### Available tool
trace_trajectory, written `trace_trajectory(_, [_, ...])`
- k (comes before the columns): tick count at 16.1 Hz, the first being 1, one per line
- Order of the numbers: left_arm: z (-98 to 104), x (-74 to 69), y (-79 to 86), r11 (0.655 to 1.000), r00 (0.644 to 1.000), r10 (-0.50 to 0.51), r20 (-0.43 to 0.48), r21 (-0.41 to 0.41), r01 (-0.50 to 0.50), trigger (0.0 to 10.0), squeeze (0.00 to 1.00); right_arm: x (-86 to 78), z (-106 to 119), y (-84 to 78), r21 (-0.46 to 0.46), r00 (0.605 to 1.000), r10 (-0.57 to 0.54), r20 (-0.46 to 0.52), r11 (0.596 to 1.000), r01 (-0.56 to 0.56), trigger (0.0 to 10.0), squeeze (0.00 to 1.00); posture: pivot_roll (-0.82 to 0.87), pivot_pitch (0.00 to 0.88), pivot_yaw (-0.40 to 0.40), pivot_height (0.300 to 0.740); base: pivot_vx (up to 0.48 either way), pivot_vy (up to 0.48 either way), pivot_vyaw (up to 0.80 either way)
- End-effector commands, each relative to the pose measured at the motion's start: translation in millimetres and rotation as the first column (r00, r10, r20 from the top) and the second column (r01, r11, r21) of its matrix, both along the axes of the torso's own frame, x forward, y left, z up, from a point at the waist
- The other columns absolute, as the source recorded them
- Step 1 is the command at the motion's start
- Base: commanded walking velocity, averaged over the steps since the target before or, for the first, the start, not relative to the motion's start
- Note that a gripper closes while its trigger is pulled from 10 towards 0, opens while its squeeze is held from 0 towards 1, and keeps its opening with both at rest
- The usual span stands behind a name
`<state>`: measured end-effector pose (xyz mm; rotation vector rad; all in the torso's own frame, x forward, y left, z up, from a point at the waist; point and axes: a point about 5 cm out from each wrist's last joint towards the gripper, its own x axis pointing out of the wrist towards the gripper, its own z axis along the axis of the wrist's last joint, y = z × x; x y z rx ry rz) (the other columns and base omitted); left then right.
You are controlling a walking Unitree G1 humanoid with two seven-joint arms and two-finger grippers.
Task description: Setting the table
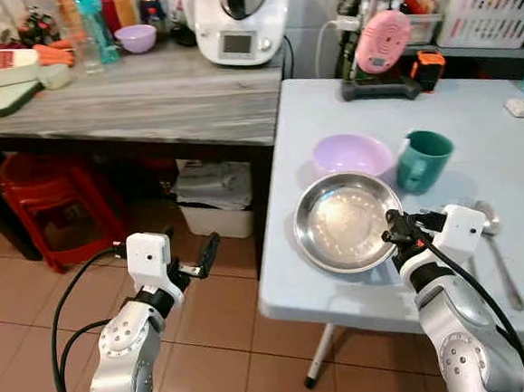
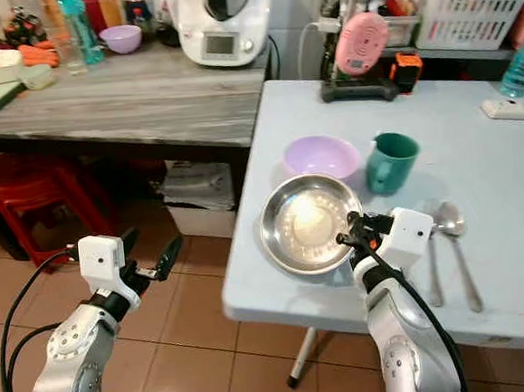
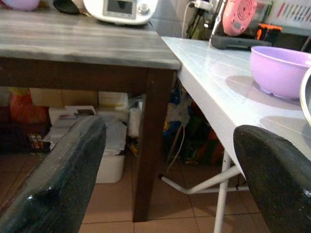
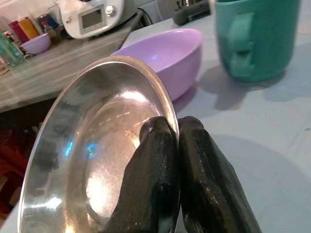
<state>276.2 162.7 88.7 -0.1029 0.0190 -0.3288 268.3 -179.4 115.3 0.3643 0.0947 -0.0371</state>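
On the pale blue table (image 1: 505, 163), right gripper (image 4: 176, 127) pinches the steel plate (image 1: 346, 221) rim beside the purple bowl (image 1: 352, 154); left gripper (image 1: 194, 256) hangs open.

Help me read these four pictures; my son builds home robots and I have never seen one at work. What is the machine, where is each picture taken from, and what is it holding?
This is a humanoid robot with two silver arms, setting a table. The two wide pictures come from the two eyes of a camera on its head, looking down, so both show one scene. The other two come from cameras on its wrists, looking along the black fingers.

On the pale blue table lie a steel plate, a lilac bowl, a green mug and two spoons.

The right gripper has its fingers closed on the near rim of the plate. The left gripper hangs open over the tiled floor beside the table, holding nothing.
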Motion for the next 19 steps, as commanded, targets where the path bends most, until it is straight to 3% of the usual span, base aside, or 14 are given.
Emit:
trace_trajectory(1, [1, 1.0, 0.4, 1.0, 1.0, 0.004, 0.006, 0.001, -0.004, 10.0, 0.0, -1.0, -3, 1.3, 0.0, 1.0, 0.006, -0.01, 1.0, -0.006, 10.0, 0.0, 0.03, 0.0, 0.005, 0.74, 0.0, 0.345, 0.0])
trace_trajectory(11, [3, 3.5, -3.6, 1.0, 1.0, 0.005, 0.016, -0.005, -0.005, 10.0, 0.0, 1.3, -2, 0.1, -0.002, 1.0, -0.014, 0.001, 1.0, 0.014, 10.0, 0.0, 0.03, 0.0, 0.011, 0.74, 0.0, 0.369, 0.0])
trace_trajectory(19, [3, 4.2, -5.9, 1.0, 1.0, 0.004, 0.019, -0.002, -0.003, 10.0, 0.0, 1.0, 1, -12.4, -0.03, 0.996, -0.083, 0.022, 0.996, 0.084, 10.0, 0.0, 0.03, 0.0, 0.01, 0.74, 0.0, 0.42, 0.0])
